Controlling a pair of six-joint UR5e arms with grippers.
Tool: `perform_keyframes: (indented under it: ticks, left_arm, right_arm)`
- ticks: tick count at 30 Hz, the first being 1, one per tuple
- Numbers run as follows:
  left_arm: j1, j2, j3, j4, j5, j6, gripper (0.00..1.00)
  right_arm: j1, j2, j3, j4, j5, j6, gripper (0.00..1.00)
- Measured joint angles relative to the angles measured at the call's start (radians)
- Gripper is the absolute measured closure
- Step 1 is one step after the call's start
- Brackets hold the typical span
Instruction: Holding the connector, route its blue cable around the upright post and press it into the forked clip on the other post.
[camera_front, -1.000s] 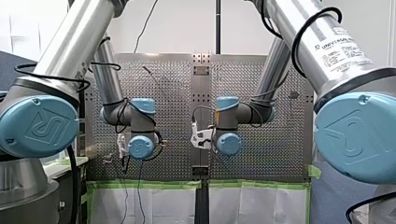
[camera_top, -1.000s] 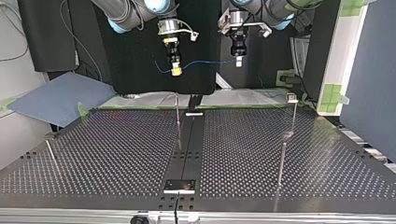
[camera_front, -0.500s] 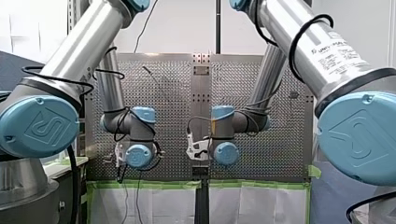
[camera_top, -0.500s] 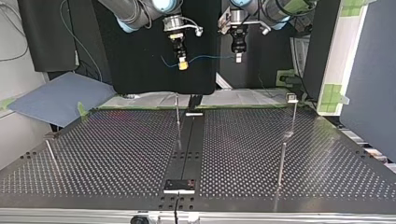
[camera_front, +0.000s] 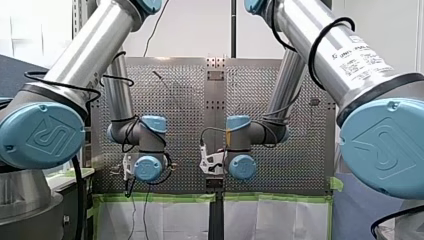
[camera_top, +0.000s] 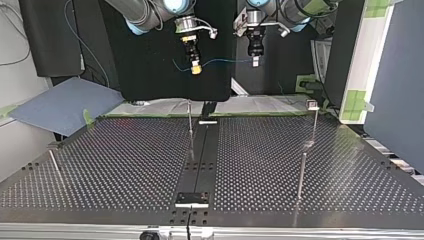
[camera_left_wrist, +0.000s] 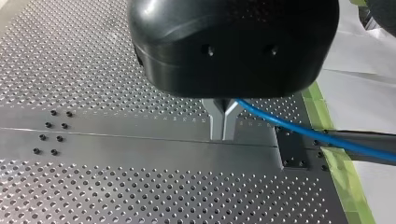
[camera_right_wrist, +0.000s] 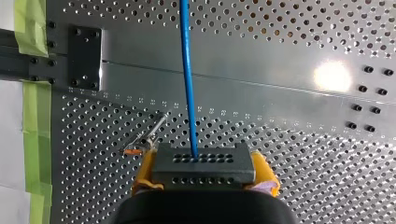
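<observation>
Right gripper (camera_top: 195, 68): yellow pads clamped on connector (camera_right_wrist: 204, 165), dark block with rows of holes. Blue cable (camera_right_wrist: 187, 84) leaves connector face, runs straight ahead over table (camera_top: 115, 165). Left gripper (camera_left_wrist: 223, 125): metal fingers pinched together, cable gripped, exits beside them toward green tape (camera_left_wrist: 322, 107). Top view: cable strung between both grippers, high up, well apart from upright post (camera_top: 190, 122) and forked clip (camera_top: 312, 104) on other post (camera_top: 314, 125).
</observation>
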Motion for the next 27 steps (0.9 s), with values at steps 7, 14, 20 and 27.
perform_keyframes:
  ticks: [7,14,20,27]
  left_arm:
    - [0.000,0.000,0.000,0.000,0.000,0.000,1.00]
    - [0.000,0.000,0.000,0.000,0.000,0.000,1.00]
    - [0.000,0.000,0.000,0.000,0.000,0.000,1.00]
    - [0.037,0.006,0.008,0.036,-0.021,0.038,1.00]
  right_arm:
    - [0.000,0.000,0.000,0.000,0.000,0.000,1.00]
    - [0.000,0.000,0.000,0.000,0.000,0.000,1.00]
    - [0.000,0.000,0.000,0.000,0.000,0.000,1.00]
    - [0.034,0.034,-0.034,0.034,0.034,0.026,1.00]
